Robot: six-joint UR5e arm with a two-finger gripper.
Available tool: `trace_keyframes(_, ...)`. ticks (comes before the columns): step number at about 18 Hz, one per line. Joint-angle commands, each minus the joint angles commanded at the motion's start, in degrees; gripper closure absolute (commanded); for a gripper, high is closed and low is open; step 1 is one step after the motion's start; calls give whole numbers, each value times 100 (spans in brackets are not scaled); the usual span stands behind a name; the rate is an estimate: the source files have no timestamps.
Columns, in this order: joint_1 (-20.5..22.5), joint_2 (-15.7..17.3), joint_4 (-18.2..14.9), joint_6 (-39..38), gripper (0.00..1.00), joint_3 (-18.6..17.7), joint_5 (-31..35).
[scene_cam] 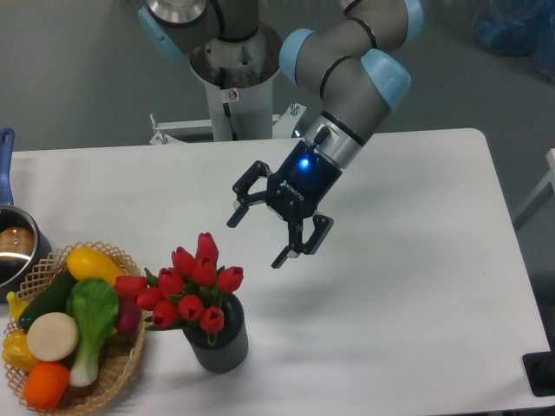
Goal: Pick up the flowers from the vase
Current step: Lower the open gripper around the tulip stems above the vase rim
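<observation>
The claw (257, 239) hangs spread wide, holding nothing, above the flowers (186, 288).

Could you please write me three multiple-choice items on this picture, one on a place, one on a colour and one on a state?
1. Where does the vase stand?
A. right beside the basket
B. at the table's far right edge
C. inside the pot

2. What colour are the flowers?
A. yellow
B. white
C. red

3. How is the gripper?
A. shut on the flowers
B. open, in the air, holding nothing
C. resting on the table

Answers:
1. A: the vase sits just right of the basket.
2. C: every tulip head is red.
3. B: the fingers are spread, above and to the right of the flowers.
</observation>
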Motion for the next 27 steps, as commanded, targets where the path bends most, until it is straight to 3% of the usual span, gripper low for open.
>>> trace_keyframes(11, -158, -246, 70, 70, 0, 273, 369)
trace_keyframes(20, -387, -650, 114, 61, 0, 554, -281)
trace_keyframes(27, -483, -765, 114, 70, 0, 545, -290)
